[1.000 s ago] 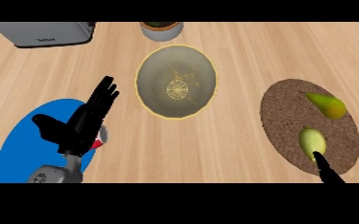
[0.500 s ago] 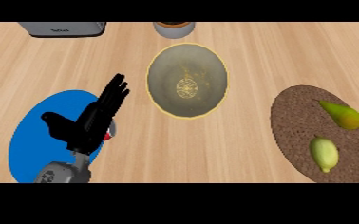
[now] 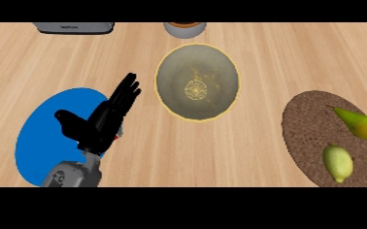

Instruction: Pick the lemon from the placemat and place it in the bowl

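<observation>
Overhead, head view: lemon [image 3: 338, 162] lies on the brown placemat [image 3: 308, 126] at right beside a green pear [image 3: 353, 121], well apart from the bowl [image 3: 197, 82] mid-counter [image 3: 272, 53]; left hand [image 3: 100, 121] rests over a blue plate [image 3: 43, 136], fingers [image 3: 125, 94] straight, released, holding nothing.

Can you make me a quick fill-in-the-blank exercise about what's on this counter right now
1. The lemon lies on the brown ____.
2. The bowl holds ____ so far.
3. The left hand hangs open over the ____ plate.
4. The pear lies on the same placemat, nearer the counter's ____ edge than the lemon.

Missing words: placemat; nothing; blue; far
</observation>
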You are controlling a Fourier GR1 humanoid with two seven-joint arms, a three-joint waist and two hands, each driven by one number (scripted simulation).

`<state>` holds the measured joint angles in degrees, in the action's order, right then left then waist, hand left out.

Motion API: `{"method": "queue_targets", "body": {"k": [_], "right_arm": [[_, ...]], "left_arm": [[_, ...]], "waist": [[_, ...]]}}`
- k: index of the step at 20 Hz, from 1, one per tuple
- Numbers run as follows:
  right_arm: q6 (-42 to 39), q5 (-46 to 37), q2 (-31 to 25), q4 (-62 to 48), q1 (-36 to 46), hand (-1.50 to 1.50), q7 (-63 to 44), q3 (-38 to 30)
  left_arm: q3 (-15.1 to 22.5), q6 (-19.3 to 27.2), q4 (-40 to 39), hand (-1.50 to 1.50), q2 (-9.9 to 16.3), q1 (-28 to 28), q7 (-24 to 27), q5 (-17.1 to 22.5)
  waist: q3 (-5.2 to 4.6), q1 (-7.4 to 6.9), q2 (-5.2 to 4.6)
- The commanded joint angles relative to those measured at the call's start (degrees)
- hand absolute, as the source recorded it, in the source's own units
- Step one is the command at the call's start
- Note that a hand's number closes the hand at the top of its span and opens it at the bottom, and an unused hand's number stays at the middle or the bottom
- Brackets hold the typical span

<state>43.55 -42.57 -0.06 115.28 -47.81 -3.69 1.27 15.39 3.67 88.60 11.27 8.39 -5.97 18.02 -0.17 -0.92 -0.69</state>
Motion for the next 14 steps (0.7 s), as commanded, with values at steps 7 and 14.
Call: {"method": "queue_targets", "body": {"k": [7, 14], "right_arm": [[-17.4, -14.1, -0.1, 0.9, 12.6, -1.50, -26.6, -2.0], [-20.9, -18.3, 0.0, -4.0, 19.9, -1.50, -31.1, -1.1]], "left_arm": [[-1.4, -0.2, -1.4, 0.00, -1.8, 0.2, -0.4, -1.0], [-2.6, -1.4, -0.5, 0.00, -2.6, 2.5, -3.3, -2.9]], "waist": [[0.14, 0.82, 0.54], [0.17, 1.05, 0.69]]}}
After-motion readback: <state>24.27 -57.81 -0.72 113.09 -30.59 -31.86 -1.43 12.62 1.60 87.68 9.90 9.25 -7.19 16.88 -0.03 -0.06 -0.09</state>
